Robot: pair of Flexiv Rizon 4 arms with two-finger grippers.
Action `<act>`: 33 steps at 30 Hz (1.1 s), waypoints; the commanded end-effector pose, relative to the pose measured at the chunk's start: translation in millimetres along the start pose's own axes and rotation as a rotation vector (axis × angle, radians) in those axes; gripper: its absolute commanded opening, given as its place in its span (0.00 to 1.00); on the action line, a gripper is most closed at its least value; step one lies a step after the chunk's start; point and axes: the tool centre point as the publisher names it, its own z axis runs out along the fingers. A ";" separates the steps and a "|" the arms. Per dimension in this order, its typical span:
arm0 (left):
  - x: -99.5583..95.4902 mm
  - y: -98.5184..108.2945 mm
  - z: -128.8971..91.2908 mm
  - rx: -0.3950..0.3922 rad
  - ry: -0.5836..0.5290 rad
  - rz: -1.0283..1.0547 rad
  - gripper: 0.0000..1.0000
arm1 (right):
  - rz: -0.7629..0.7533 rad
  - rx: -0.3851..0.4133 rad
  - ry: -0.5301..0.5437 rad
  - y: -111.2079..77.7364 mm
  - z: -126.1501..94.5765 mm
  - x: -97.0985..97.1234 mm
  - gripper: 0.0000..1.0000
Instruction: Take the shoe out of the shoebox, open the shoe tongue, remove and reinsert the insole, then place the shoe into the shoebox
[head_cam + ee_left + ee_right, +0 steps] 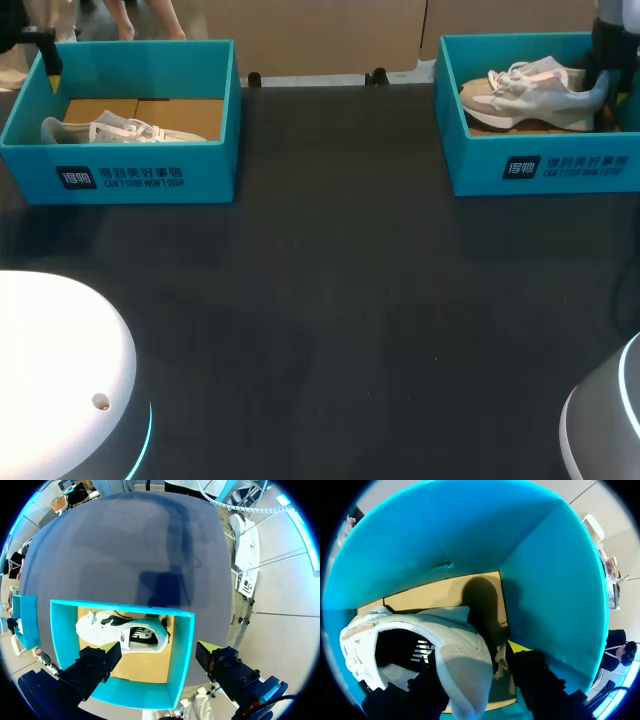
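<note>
Head view: on the far side of the black table [340, 300], the left shoebox [150, 178] holds a white shoe [110, 130] and the right shoebox [580, 170] holds a pale shoe [530, 95]. The left pincer [159, 655] hangs above the left shoebox, fingers wide apart. The right pincer [475, 662] is inside the right shoebox at the pale shoe's heel; whether it grips cannot be told.

Head view: right shoebox [545, 165] was cut off at the 3 o'clock edge. Right arm [610, 50] at 2 o'clock hid part of the right shoebox. Front wall of the left shoebox [130, 170] hid the lower half of the left shoe [110, 130]. Right wrist view: right tool [480, 675] was dark, its contact with the heel was unclear, and the shoe's toe was cut off. Left wrist view: left tool [159, 652] covered part of the left shoe's sole.
</note>
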 end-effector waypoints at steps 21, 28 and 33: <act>0.1 -1.7 -0.4 -0.003 0.002 0.000 1.00 | 0.015 0.044 -0.018 -11.3 -39.4 -11.5 0.00; 0.1 -1.7 -0.4 -0.003 0.002 0.000 1.00 | -0.018 0.002 -0.030 -29.5 -88.0 -6.0 0.00; 0.1 -1.7 -0.4 -0.003 0.002 0.000 1.00 | -0.036 -0.020 -0.036 -39.1 -116.7 -4.2 0.00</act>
